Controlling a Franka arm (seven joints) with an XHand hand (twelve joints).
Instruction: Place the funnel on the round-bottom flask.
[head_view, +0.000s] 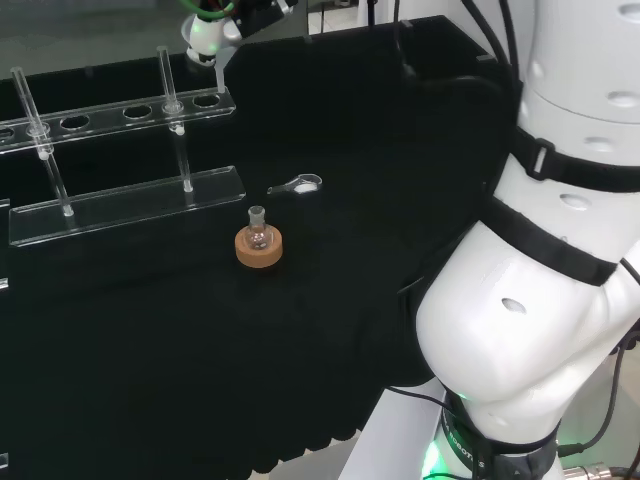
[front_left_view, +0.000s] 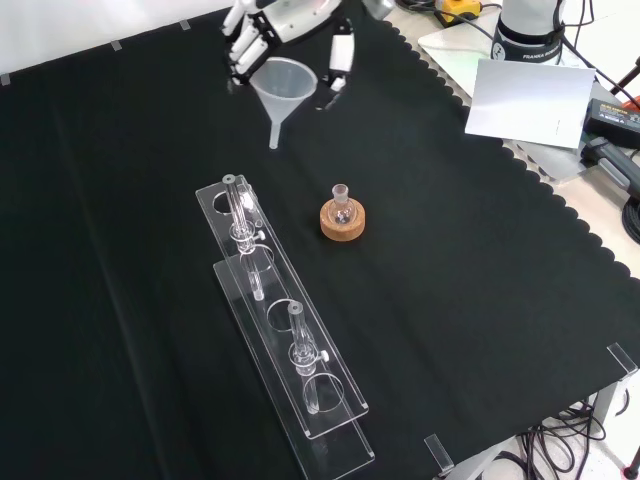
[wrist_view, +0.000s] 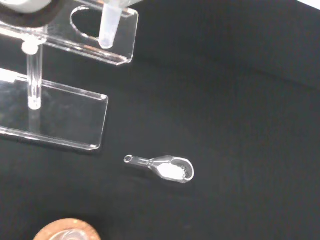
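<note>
Front view shows the hand (front_left_view: 262, 30) at the table's (front_left_view: 480, 300) far edge, its fingers curled round the rim of a clear funnel (front_left_view: 281, 88), which hangs upright in the air with its stem pointing down; the funnel is carried, not yet seated. The round-bottom flask (front_left_view: 342, 207) sits on its cork ring (front_left_view: 342, 222) near the middle of the black cloth, at about five o'clock from the funnel in this view and well apart from it; its short open neck stands upright. To do this step well, I judge the hand should bring the funnel over until the stem hangs straight above the neck, keep it vertical, then lower it slowly so the stem enters the neck without knocking the small flask off the ring; letting go should wait until the cone rests on the neck. The clear rack (front_left_view: 285, 330) lies at about seven o'clock from the flask, so the path should stay clear of it. By count: one funnel, one flask, one cork ring, one rack holding two glass tubes, and one small glass scoop (wrist_view: 165, 167) with white powder, plain in the wrist view.
</note>
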